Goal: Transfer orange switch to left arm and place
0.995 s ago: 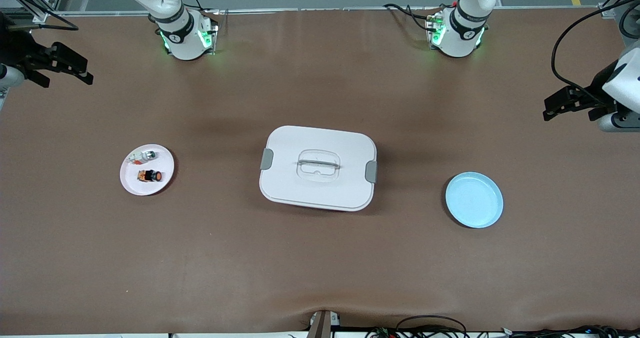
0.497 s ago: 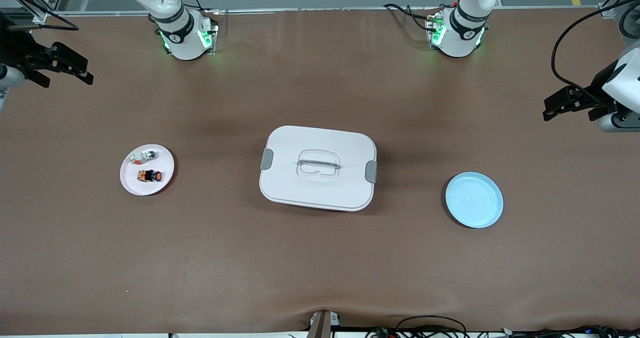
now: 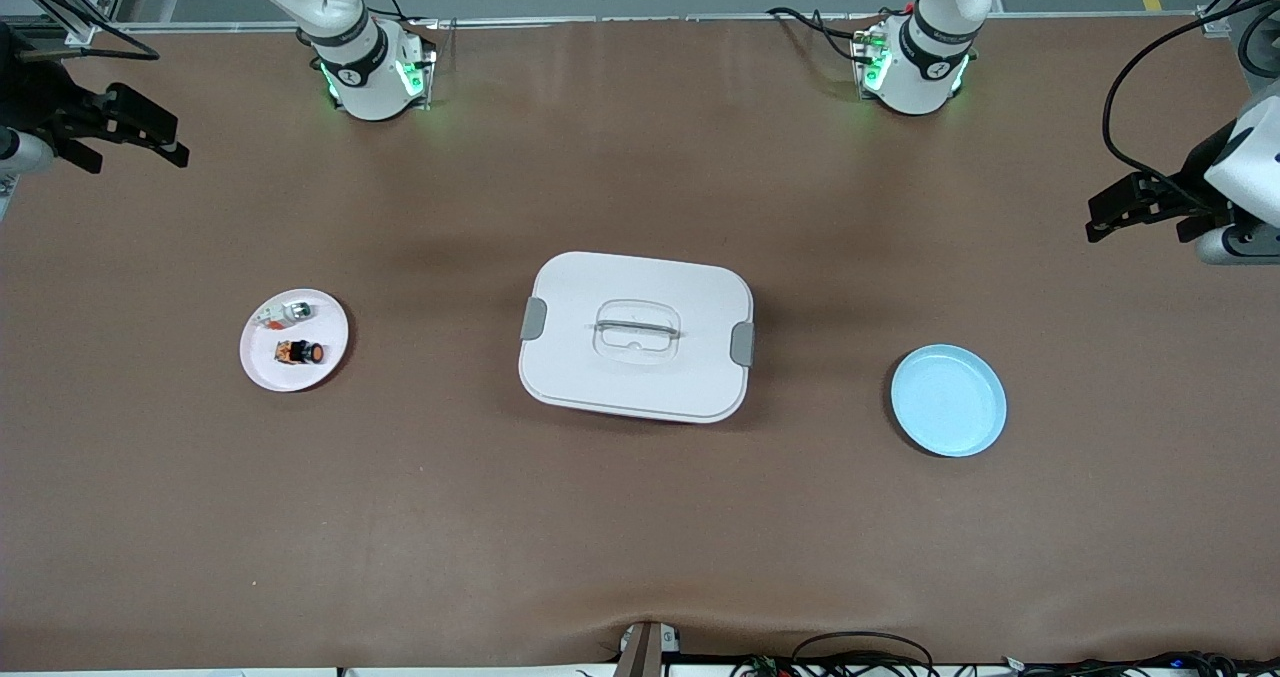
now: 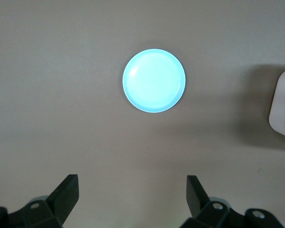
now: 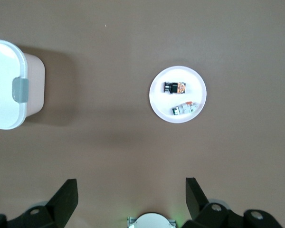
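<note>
**Both pincers released, high at the tabletop's ends**

On the pink plate toward the right arm's end lies the orange switch, beside a small silver part. Mid-tabletop sits the box; a blue plate lies toward the left arm's end. Right pincer and left pincer hang spread wide, holding nothing.

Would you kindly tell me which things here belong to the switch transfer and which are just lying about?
Part of the job:
- orange switch on the pink plate
- box mid-table, to be avoided
- right gripper and left gripper, open, raised at the table's two ends

Possibly part of it:
- blue plate, perhaps the destination

Lying about:
- silver-and-white part on the pink plate
</note>
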Available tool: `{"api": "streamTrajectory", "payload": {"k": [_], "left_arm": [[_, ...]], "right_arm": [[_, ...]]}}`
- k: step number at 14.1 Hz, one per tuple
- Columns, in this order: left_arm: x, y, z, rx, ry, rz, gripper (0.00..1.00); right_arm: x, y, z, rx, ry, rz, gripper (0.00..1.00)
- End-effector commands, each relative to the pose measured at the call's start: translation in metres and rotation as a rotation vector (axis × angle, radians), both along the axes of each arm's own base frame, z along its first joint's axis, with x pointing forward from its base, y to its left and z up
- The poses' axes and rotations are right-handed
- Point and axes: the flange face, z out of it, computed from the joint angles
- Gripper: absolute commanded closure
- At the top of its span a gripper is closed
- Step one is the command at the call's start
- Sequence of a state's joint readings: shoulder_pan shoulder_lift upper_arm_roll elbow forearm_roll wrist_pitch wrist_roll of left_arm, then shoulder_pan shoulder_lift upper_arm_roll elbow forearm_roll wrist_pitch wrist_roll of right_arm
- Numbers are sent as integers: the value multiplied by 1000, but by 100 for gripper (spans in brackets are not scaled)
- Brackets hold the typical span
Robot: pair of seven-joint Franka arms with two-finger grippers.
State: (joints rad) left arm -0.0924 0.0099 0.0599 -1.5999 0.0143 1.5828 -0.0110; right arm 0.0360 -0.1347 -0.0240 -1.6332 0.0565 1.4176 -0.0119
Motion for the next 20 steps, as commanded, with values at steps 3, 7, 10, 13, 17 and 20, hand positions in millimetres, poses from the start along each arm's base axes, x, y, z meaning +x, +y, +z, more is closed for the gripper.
{"api": "streamTrajectory", "payload": {"k": [3,7,10,13,17,20], "left_arm": [[-1,0,4,-14,6,-5,0],[0,-1,6,-14,0,-9,0],[0,-1,7,-14,-2,-9,0],[0,-1,7,-14,-2,-9,0],[0,-1,7,-14,-3,-9,0],[0,-1,7,-14,-2,-9,0]], "right_arm": [[3,-9,-26,-2,117,9,0],[25,-16,-85,-5,296,-4,0],[30,-23,-98,-5,336,-12,0],[48,-30,-120,-6,346,-27,0],[59,-62,-155,7,414,-78,0],[59,-72,-159,12,416,-95,0]]}}
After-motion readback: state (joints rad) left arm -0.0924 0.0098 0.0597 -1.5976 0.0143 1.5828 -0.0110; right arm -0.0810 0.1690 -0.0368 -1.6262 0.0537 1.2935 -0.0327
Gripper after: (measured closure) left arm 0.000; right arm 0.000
